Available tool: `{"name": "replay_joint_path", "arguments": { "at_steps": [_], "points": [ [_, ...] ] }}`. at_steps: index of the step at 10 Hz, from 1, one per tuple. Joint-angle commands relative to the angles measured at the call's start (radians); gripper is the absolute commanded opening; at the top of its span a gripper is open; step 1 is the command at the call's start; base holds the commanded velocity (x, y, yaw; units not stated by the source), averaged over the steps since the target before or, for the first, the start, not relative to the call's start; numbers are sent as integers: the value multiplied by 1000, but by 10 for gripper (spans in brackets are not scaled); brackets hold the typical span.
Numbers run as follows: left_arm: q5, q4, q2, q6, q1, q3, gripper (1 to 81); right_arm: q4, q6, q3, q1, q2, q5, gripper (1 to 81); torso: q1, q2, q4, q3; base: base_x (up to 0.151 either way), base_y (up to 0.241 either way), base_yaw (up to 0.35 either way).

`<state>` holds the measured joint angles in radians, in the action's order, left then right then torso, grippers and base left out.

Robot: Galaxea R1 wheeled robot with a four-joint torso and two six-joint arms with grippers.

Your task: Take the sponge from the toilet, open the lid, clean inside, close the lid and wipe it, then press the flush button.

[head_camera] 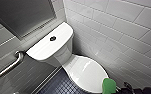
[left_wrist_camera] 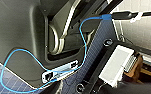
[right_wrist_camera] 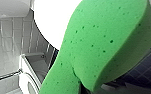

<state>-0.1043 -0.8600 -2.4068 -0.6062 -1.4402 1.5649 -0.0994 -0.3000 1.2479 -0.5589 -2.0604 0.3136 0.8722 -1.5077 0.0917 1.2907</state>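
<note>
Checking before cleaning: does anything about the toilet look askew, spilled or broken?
Nothing stands out: the toilet lid is down and square, no spill shows on the floor, and the sponge is at the lid's front edge.

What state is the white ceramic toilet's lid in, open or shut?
Shut: the glossy white oval lid lies flat, not raised against the white rectangular tank.

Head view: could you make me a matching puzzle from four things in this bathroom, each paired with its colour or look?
Things:
1. sponge
2. flush button
3. toilet lid
4. grab bar

Looks:
A. white, shut
B. silvery metal
C. bright green
D. dark and round

Pairs: 1-C, 2-D, 3-A, 4-B.
</note>
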Motion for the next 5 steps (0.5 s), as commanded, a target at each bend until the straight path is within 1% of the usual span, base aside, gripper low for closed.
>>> {"name": "replay_joint_path", "arguments": {
  "at_steps": [1,2,3,5],
  "points": [
    [-54,-10,0,0,-29,1,811,-25,-109,37,228,-146,246,10,0,0,0,0,0,0,0],
    [-54,-10,-5,0,-29,7,811,-25,-120,100,262,-215,292,10,0,0,0,0,0,0,0],
    [-54,-11,-14,0,-29,15,811,-25,-130,175,306,-285,358,10,0,0,0,0,0,0,0],
    [-54,-14,-40,0,-29,52,811,-23,-131,353,380,-428,435,10,0,0,0,0,0,0,0]
  ]
}}
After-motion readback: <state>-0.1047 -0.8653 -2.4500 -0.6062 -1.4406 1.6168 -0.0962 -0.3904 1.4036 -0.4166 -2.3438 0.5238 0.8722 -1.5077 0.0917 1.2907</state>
